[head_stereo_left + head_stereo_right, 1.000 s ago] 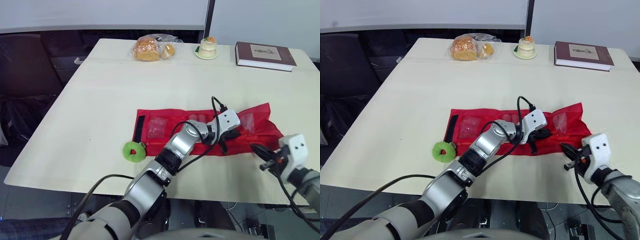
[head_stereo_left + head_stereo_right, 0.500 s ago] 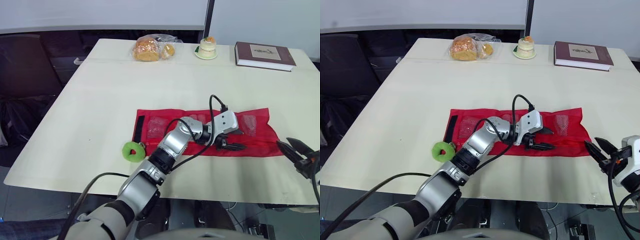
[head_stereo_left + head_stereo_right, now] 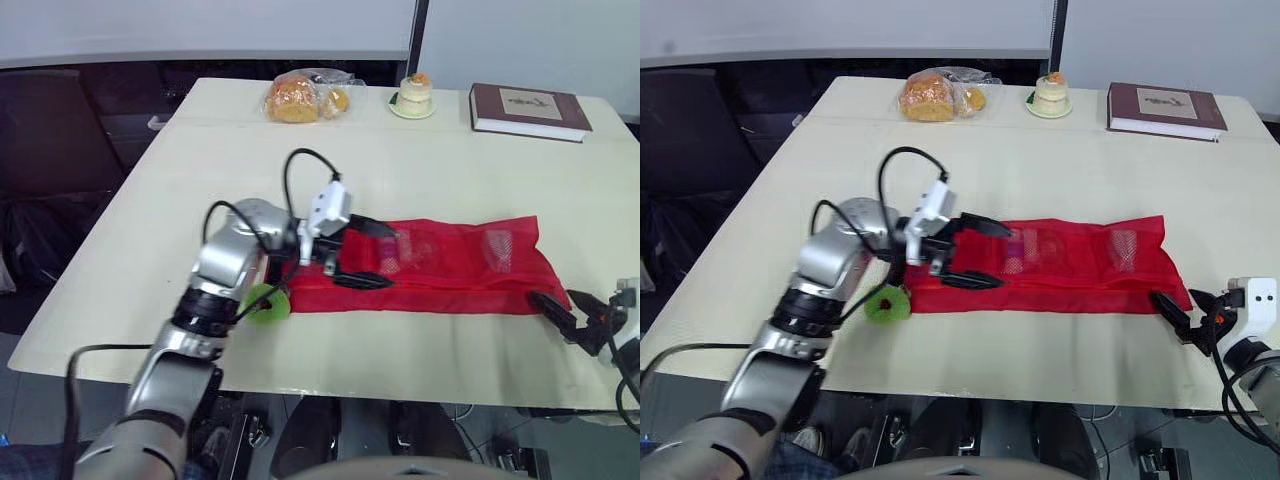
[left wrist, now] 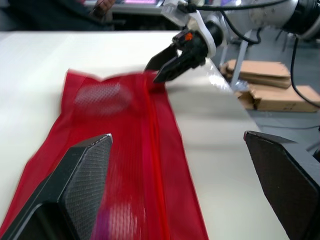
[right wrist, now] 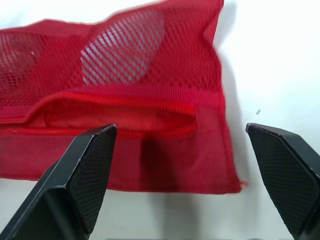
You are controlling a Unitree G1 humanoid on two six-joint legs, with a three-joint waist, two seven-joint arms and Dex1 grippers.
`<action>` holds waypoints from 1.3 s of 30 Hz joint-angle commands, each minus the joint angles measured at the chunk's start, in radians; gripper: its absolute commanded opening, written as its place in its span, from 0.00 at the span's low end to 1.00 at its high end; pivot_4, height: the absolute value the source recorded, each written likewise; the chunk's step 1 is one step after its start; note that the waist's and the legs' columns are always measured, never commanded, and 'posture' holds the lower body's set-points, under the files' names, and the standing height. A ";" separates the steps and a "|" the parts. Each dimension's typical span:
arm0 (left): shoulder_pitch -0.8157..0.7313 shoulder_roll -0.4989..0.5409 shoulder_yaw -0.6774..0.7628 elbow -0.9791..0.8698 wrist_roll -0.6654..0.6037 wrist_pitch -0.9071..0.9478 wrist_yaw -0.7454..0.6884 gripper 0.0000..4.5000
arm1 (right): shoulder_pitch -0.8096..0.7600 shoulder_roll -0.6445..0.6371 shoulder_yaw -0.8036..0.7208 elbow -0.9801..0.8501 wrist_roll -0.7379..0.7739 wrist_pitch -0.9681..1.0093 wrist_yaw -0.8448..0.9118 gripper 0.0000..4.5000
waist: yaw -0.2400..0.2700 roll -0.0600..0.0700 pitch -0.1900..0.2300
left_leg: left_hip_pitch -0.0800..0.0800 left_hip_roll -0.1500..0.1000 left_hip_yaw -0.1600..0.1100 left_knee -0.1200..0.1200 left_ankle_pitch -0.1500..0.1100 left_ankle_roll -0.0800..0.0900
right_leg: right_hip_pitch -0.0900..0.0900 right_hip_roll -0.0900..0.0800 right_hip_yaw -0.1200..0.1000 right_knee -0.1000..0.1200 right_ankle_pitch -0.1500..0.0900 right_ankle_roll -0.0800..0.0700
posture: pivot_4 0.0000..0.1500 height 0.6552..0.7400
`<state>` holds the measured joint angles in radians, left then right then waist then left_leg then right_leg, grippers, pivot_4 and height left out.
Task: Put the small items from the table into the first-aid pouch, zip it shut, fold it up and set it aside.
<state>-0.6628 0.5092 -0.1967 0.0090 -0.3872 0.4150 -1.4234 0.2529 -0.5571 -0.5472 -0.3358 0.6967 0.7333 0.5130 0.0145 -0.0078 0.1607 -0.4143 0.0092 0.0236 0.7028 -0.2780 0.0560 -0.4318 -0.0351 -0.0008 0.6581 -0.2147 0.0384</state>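
Writing: the maroon book (image 3: 528, 110) at the table's far right corner carries a pale label with dark script, too small to read. No brand or lettering can be made out on the pouch or anything else.

Red mesh pouch (image 3: 440, 265): lies flat and unfolded on the cream table (image 3: 200, 180), lengthwise left to right, near the front edge and right of centre. Open-weave red netting. Pale patches show through the mesh pockets in two or three places; what they are cannot be told. A red zipper runs the long way. In the right wrist view its two edges stand apart near the right end, with darker red in the gap.

Left gripper (image 3: 388, 257): fingers spread wide over the pouch's left end, pointing along it toward the right. Nothing is between them but the fabric below. Whether the lower finger touches the mesh cannot be told.

Right gripper (image 3: 552, 312): at the pouch's right near corner, by the table's front edge, fingers apart, holding nothing. In the left wrist view its tips sit just at that corner; contact is uncertain.

Green round item (image 3: 265, 303): has a small red spot at its centre and lies on the table just beside the pouch's left near corner, partly behind the left arm.

Far edge of the table, well apart from the pouch: bagged bread (image 3: 305, 97) and a small cake on a plate (image 3: 417, 95).
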 commanded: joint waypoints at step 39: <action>0.205 0.231 0.133 -0.213 -0.173 0.178 0.158 1.00 | 0.190 -0.126 -0.289 0.035 -0.174 -0.239 0.081 0.70 | -0.002 0.002 0.000 | 0.001 0.000 0.002 -0.001 0.000 0.000 | 0.000 0.001 0.003 0.000 -0.002 0.003 | 1.00 0.87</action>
<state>-0.4620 0.7380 -0.0812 -0.1866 -0.5426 0.5659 -1.2881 0.4172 -0.6585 -0.7813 -0.2340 0.4847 0.5319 0.5089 0.0128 -0.0053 0.1611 -0.4135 0.0089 0.0255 0.7023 -0.2781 0.0561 -0.4315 -0.0346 0.0022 0.6576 -0.2171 0.0423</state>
